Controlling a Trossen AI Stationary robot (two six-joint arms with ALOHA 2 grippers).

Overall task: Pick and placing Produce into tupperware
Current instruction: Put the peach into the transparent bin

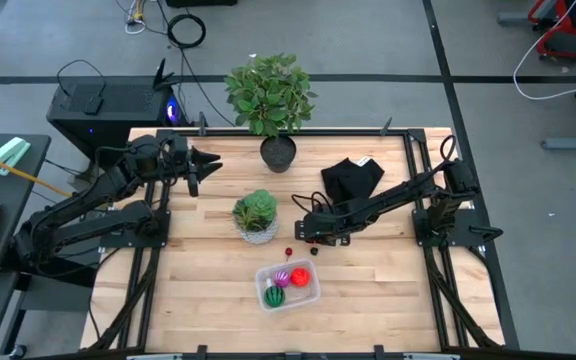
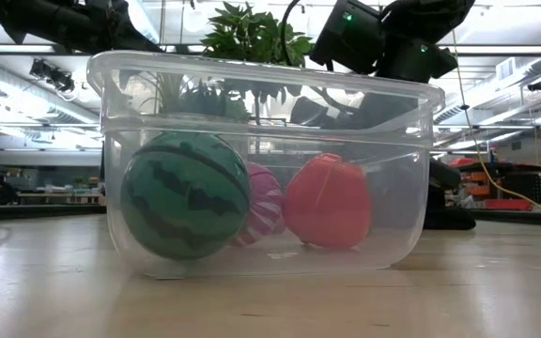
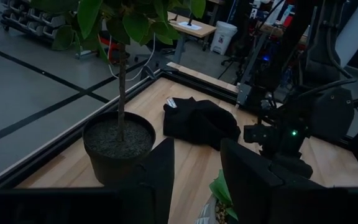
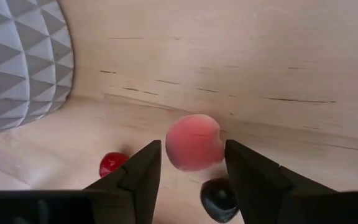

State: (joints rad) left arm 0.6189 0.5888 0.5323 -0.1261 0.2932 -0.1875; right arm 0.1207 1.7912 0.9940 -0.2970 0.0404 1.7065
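Note:
The clear tupperware [image 1: 288,285] stands near the table's front middle. It holds a green striped ball [image 2: 186,195], a purple-striped piece [image 2: 263,214] and a red piece [image 2: 327,200]. On the table just beyond it lie a pink-red piece [image 4: 193,142], a tiny red one [image 4: 112,163] and a dark one [image 4: 219,199]. My right gripper [image 4: 192,163] slants down over them, open, one finger on each side of the pink-red piece. My left gripper [image 3: 196,180] waits open and bare at the far left [image 1: 206,163]. My right gripper comes at the pink-red piece [image 4: 193,142] from above, slanting down, with one finger close on each side. I cannot tell whether the fingers [image 4: 145,168] touch it. The piece rests on the table.
A small leafy plant in a white faceted pot [image 1: 256,215] stands just left of my right gripper. A taller plant in a dark pot [image 1: 278,150] and a black cloth [image 1: 351,180] sit toward the far edge. Bare wood lies to the right of the tupperware.

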